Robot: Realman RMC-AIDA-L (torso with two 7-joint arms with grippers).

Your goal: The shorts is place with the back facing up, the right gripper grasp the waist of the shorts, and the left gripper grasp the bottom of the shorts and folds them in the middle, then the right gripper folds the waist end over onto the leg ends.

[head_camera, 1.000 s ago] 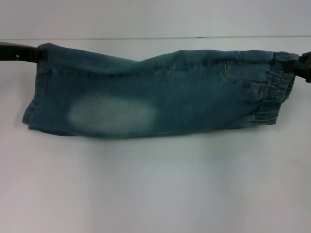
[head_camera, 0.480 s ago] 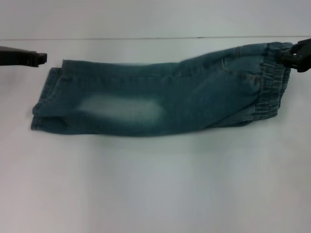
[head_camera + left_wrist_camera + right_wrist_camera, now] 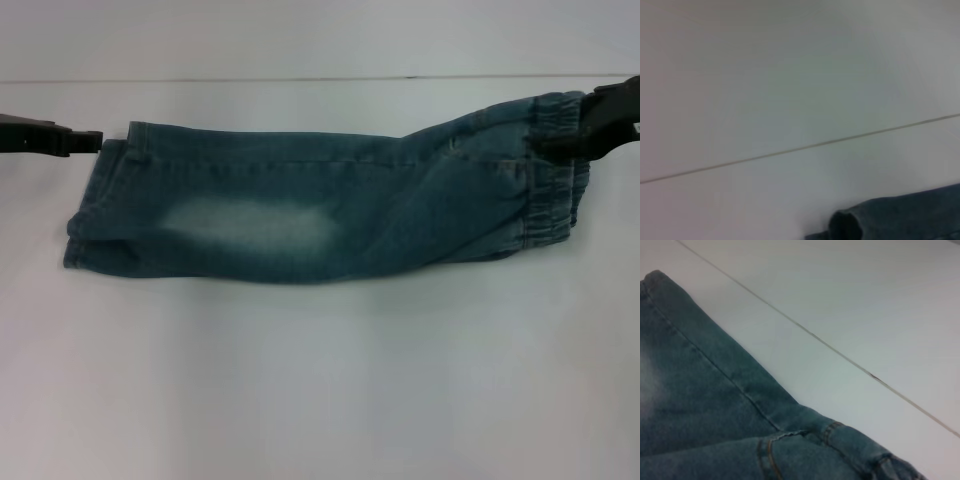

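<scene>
The right gripper (image 3: 575, 128) sits at the far right corner of the shorts (image 3: 320, 215), its black claw opening over the upper part of the waist of the shorts (image 3: 555, 175), where the ruffled elastic band is lifted a little off the white table (image 3: 320, 380). Below the claw the puckered band hangs down toward the near side, and the cloth next to it rises in a slanting ridge that runs from the claw down into the flat body of the garment. Away from this claw, toward the left, the denim lies folded lengthwise into a long narrow strip, with a pale faded patch (image 3: 250, 225) on the near half. In the right wrist view a belt loop and seam of the shorts (image 3: 730, 410) show close up, with a thin dark line (image 3: 840, 355) crossing the table beyond the cloth. At the far end of the strip lies the bottom of the shorts (image 3: 100, 205), the stitched hems stacked flat on the table. The left gripper (image 3: 88, 140) hovers just beside the upper corner of those hems, apart from the cloth and holding nothing; whether its claw is spread or pressed together I cannot tell. The left wrist view shows only a dark hem corner (image 3: 900, 217) on the table.
</scene>
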